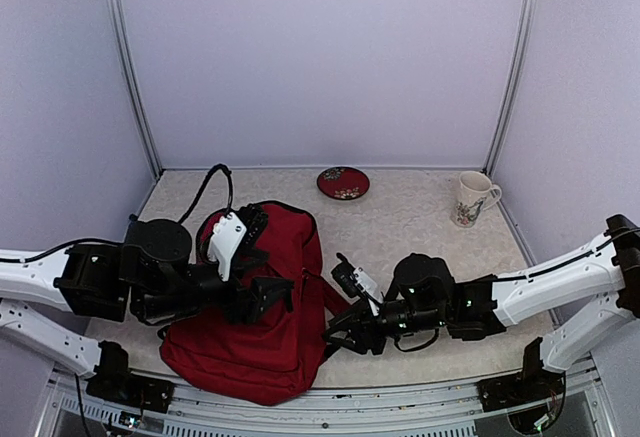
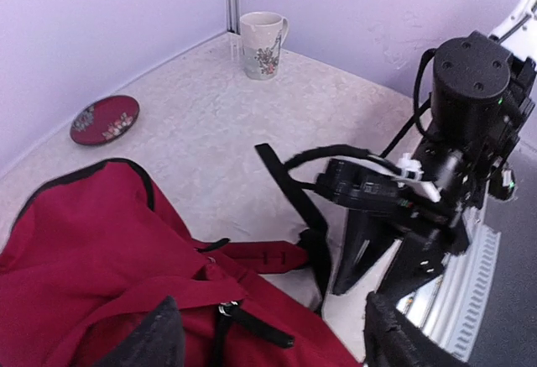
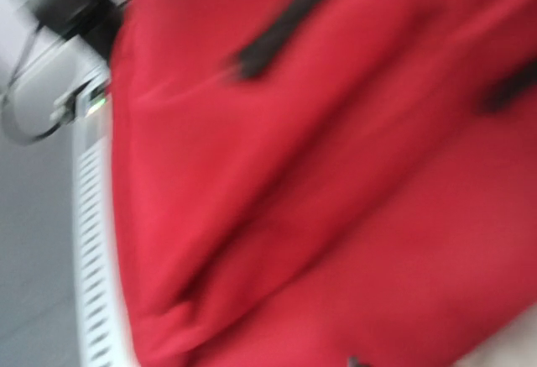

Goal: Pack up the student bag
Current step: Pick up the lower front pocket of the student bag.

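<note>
The student bag [image 1: 250, 357] lies flat on the surface [image 1: 420, 227], in the lower left of the top view. The left jaws hang over it, spread wide. The right jaws are at the bag's right edge, beside a black strap [image 2: 289, 191], and they are partly spread. A mug [image 1: 472, 199] and a small red dish [image 1: 343, 182] sit near the back.

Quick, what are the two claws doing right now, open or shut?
Left gripper: open above the student bag, holding nothing.
Right gripper: open beside the black strap, nothing seen between its fingers.
</note>
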